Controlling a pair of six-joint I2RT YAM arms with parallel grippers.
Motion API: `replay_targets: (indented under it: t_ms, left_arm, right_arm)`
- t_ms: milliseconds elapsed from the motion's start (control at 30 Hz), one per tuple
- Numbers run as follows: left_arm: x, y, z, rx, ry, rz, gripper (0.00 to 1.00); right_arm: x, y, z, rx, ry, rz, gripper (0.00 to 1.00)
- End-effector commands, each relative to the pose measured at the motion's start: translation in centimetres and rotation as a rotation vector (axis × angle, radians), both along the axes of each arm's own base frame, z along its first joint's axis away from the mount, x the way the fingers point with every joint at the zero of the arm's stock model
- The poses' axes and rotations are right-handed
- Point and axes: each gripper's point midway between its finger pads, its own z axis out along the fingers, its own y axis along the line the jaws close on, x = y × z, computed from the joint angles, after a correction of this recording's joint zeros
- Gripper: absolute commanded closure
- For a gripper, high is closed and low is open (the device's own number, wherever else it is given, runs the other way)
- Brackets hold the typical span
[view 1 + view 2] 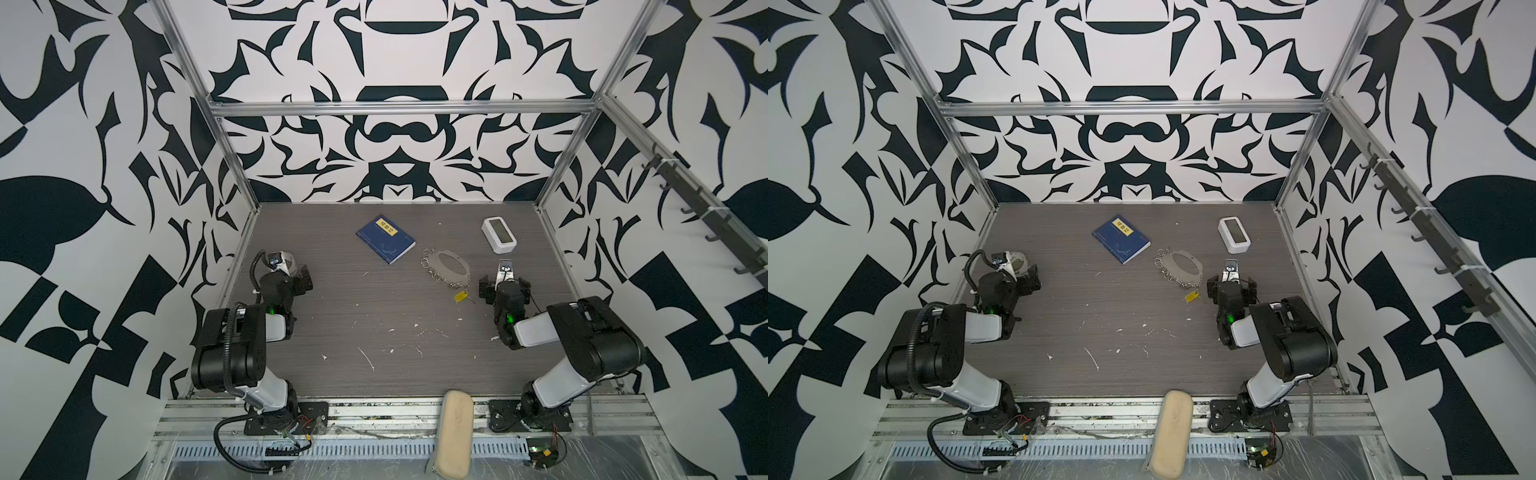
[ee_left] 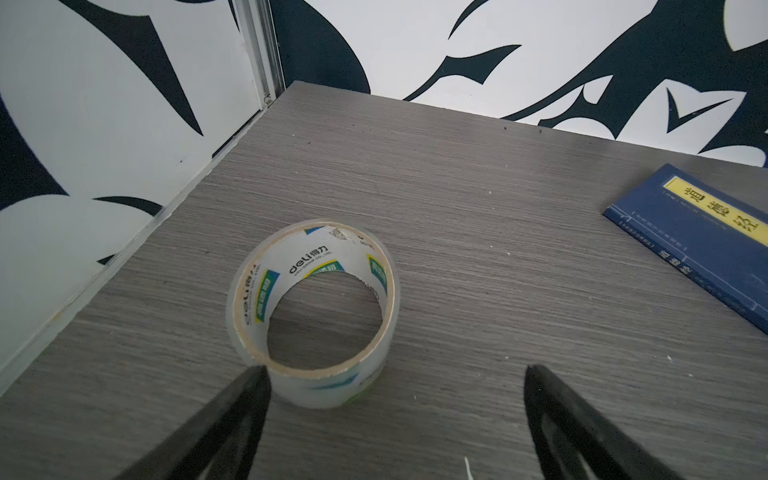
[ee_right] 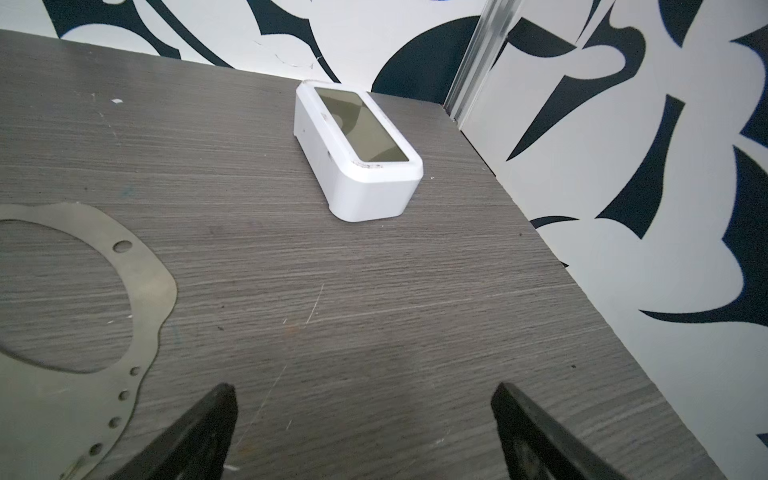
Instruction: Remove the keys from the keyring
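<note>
The keyring (image 1: 444,266) lies flat right of the table's middle in both top views, an oval grey metal loop with several small silver rings along its left and near side. Its edge shows in the right wrist view (image 3: 158,291). The keys, a yellow tag (image 1: 460,296) with a small metal piece, lie just in front of the ring chain (image 1: 1190,296); whether they are linked I cannot tell. My right gripper (image 3: 365,385) stands open over bare table, right of the keyring. My left gripper (image 2: 397,369) is open at the far left, nothing between its fingers.
A roll of clear tape (image 2: 311,311) stands just ahead of my left gripper's finger. A blue book (image 1: 385,239) lies at the back middle and a white clock (image 1: 498,235) at the back right. A beige pouch (image 1: 453,432) rests on the front rail. Patterned walls close three sides.
</note>
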Motion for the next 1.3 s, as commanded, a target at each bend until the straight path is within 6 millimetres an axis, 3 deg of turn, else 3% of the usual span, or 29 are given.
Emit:
replay_targets:
  t_ms: [0, 933, 1067, 1200, 1267]
  left_arm:
    - [0.0, -0.2, 0.2, -0.001, -0.004, -0.009, 0.01]
    - [0.0, -0.2, 0.2, -0.003, -0.004, -0.008, 0.01]
    - [-0.1, -0.1, 1.7, 0.000, -0.015, -0.002, 0.01]
    - [-0.7, -0.6, 4.3, 0.013, 0.006, 0.017, 0.01]
    - [-1.3, -1.3, 6.1, -0.010, 0.015, 0.004, 0.01]
  right_arm:
    - [0.9, -0.1, 2.3, 0.018, -0.077, -0.013, 0.00]
    - [0.9, 0.1, 2.2, 0.020, -0.073, -0.007, 0.00]
    - [0.6, -0.4, 2.9, 0.014, -0.107, -0.035, 0.01]
    - [-1.5, 1.0, 6.6, 0.004, -0.165, 0.007, 0.01]
    - [-2.1, 1.6, 7.3, 0.063, -0.057, -0.002, 0.04]
